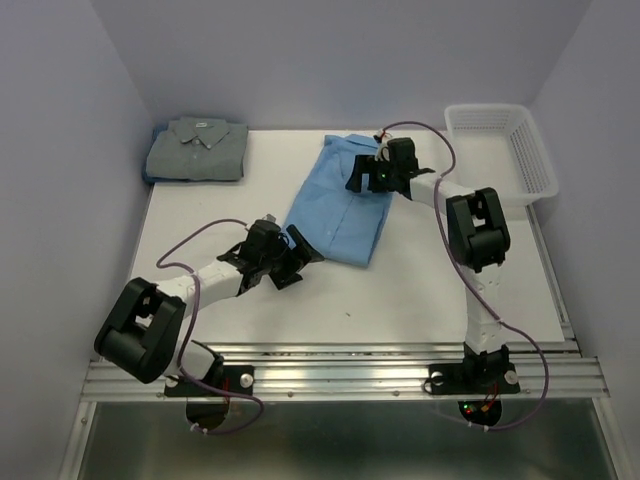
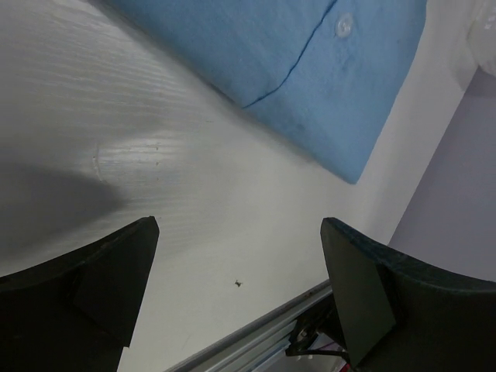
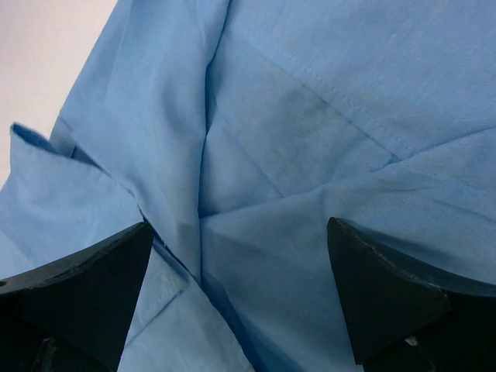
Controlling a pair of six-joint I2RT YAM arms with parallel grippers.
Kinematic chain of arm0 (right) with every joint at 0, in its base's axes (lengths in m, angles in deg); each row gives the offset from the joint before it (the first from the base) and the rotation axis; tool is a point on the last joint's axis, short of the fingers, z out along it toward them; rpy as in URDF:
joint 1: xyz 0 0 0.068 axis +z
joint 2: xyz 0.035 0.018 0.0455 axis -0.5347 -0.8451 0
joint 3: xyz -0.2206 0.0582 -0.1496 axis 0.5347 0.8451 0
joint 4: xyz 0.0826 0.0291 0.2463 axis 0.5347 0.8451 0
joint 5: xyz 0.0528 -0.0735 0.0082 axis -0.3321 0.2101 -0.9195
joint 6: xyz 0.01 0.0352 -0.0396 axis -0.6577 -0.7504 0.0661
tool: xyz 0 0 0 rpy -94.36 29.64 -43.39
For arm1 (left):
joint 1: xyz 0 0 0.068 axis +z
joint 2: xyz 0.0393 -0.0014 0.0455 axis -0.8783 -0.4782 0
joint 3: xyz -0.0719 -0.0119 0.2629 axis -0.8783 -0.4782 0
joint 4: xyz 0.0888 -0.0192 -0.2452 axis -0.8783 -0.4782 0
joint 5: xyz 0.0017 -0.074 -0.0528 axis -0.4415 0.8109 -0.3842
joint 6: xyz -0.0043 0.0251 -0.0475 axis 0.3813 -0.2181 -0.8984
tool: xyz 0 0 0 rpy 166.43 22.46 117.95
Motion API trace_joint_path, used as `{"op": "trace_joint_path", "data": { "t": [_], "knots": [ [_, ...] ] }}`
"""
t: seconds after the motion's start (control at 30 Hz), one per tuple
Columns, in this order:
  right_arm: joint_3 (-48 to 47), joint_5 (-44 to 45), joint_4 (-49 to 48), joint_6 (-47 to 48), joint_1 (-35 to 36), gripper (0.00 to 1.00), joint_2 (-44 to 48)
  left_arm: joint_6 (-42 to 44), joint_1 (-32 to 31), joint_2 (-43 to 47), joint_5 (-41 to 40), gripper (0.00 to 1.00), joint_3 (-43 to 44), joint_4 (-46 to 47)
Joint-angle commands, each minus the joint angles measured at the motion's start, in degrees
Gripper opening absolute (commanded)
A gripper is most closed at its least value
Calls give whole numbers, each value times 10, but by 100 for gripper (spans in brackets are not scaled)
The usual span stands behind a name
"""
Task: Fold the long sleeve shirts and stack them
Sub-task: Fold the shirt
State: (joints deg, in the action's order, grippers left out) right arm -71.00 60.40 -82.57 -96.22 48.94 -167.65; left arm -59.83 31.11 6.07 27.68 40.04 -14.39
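Left hand (image 2: 238, 229) held open over the desk (image 1: 420, 290); right hand (image 3: 240, 229) open over the blue shirt (image 1: 335, 205).

2 dark fingers (image 2: 93, 287) of the left hand are seen spread apart above the white desk, only its surface showing between them; the blue shirt's near corner and 1 button (image 2: 343, 25) are seen just beyond. The right hand's fingers are likewise spread wide, low over creased blue cloth at the shirt's far end; whether the cloth is touched cannot be told. The blue shirt is laid partly folded and slanted at the desk's middle, toward the back. The grey shirt (image 1: 197, 150) is folded, collar up, at the back left corner, well apart from the blue one. A basket (image 1: 530, 170) is set at the back right corner.
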Motion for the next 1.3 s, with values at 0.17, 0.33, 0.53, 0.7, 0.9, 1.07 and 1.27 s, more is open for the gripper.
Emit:
{"op": "trace_joint_path", "data": {
  "t": [0.17, 0.33, 0.53, 0.7, 0.9, 1.07, 1.27],
  "knots": [
    [240, 21, -70, -133, 24, 100, 121, -99, -26, -3, -86, 93, -31, 25],
    [257, 15, -55, -139, 25, 100, 136, -124, -26, -17, -125, 79, -46, 12],
    [260, 11, -47, -132, 25, 100, 140, -110, -26, -42, -169, 66, -29, 29],
    [260, 9, -28, -126, 25, 100, 134, -92, -26, -52, -182, 66, -11, 53],
    [256, 22, -18, -115, 25, 100, 135, -92, -25, -80, -163, 66, -29, 125],
    [258, 31, -10, -112, 25, 100, 133, -62, -25, -120, -151, 48, 14, 131],
    [251, 40, 7, -101, 25, 100, 142, -46, -22, -114, -115, 0, 20, 84]
  ]
}}
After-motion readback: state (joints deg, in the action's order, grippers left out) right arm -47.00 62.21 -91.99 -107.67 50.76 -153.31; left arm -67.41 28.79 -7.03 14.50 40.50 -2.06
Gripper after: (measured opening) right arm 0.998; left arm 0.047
